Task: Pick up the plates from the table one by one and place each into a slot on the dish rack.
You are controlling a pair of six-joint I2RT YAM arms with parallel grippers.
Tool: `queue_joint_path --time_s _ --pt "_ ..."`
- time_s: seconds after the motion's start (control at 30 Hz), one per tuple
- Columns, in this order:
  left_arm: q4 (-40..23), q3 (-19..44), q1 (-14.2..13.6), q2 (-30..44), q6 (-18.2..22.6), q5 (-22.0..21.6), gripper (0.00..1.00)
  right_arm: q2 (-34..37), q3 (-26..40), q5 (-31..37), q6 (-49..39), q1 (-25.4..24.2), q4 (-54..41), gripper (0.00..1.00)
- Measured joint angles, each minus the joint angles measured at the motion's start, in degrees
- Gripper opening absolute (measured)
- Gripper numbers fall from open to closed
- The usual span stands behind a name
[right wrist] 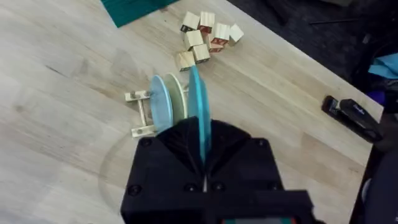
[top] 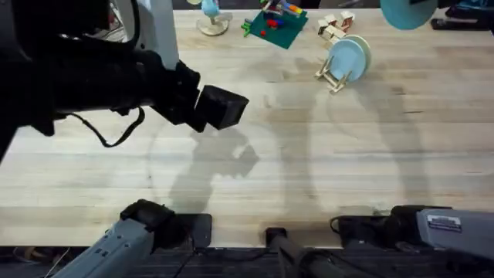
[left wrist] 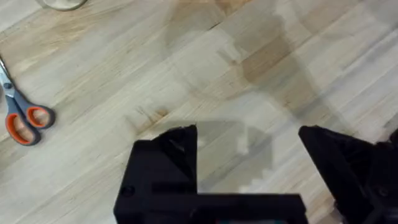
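The dish rack (top: 333, 74) already carries a pale sky-blue plate (top: 345, 56) standing upright in a slot, with a cream-yellow plate (right wrist: 179, 98) upright in the slot just behind it. Above the rack, the right gripper (right wrist: 201, 163) is clamped on the rim of the turquoise plate (right wrist: 199, 118), holding it edge-on and not yet seated. So one plate of the two looks placed, and what remains is lowering this second one into a free slot beside the blue one. Well away from the rack, the left gripper (left wrist: 247, 138) hangs over bare table (top: 309, 154) with its jaws spread wide and nothing between them; scissors (left wrist: 21, 112) lie near it.
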Motion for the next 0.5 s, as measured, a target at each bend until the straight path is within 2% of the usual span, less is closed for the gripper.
queue_joint_path --time_s 0.5 --pt "0.00 0.00 0.00 0.00 0.00 0.00 0.994 0.59 0.09 -7.07 -0.43 0.05 -8.17 0.031"
